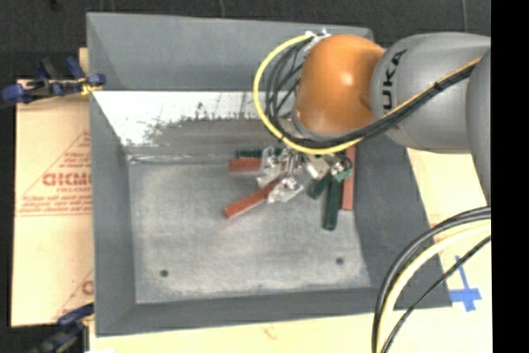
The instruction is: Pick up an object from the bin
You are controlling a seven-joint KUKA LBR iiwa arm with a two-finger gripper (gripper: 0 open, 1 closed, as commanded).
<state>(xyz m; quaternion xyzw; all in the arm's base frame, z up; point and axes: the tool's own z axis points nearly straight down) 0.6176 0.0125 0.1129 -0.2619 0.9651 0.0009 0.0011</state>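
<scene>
My gripper (279,176) sits low in the bin's back right part, its silver metal showing under the arm's orange cover. A reddish-brown flat stick (245,206) lies slantwise with its upper end right at the gripper. A second reddish piece (242,165) rests just left of the gripper, with a dark green piece (246,153) behind it. To the right of the gripper lies a dark green pen-like stick (331,207), and beside that a reddish-brown strip (350,184) against the right wall.
The arm comes in from the right and its orange cover hides the bin's back right corner. Yellow and black cables loop around the cover. The bin's sloping walls rise close behind and to the right of the gripper.
</scene>
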